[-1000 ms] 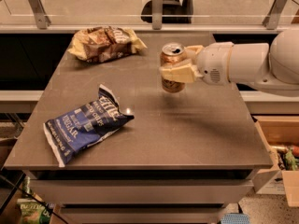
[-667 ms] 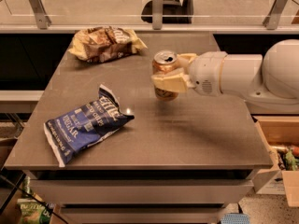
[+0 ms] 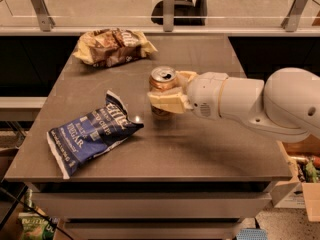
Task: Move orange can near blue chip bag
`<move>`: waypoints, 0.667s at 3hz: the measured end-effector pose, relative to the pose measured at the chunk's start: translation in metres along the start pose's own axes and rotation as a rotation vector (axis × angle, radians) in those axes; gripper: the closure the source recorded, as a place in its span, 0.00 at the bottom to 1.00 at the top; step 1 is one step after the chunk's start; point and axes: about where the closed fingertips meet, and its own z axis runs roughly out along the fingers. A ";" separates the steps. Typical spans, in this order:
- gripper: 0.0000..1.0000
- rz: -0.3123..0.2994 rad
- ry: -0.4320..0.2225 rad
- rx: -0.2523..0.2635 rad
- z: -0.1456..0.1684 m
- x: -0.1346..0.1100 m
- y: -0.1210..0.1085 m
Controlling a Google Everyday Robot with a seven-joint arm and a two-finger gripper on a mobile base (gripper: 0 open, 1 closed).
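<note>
The orange can (image 3: pixel 161 81) sits upright, pinched in the gripper (image 3: pixel 166 90). The 2 tan fingers (image 3: pixel 169 102) clamp its sides around mid-height, so the silver top stays level and clear above them. That side grip makes sense to me: the can won't tip while it's carried. I can't tell if its base is touching the table (image 3: pixel 215 149) or hanging just above it.

The blue chip bag (image 3: pixel 92 134) lies flat out past the fingertips, over toward the near edge of the table. It's close to the gripper but not touching it, so I'd say the can is nearly there and just needs setting down upright. The tan chip bag (image 3: pixel 112 46) is past the fingertips the other way, toward the far edge and well apart. The white arm (image 3: pixel 235 98) trails behind the gripper, off the table's side.
</note>
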 end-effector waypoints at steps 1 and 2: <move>1.00 0.013 -0.019 -0.004 0.010 0.006 0.009; 1.00 0.021 -0.025 0.005 0.014 0.016 0.013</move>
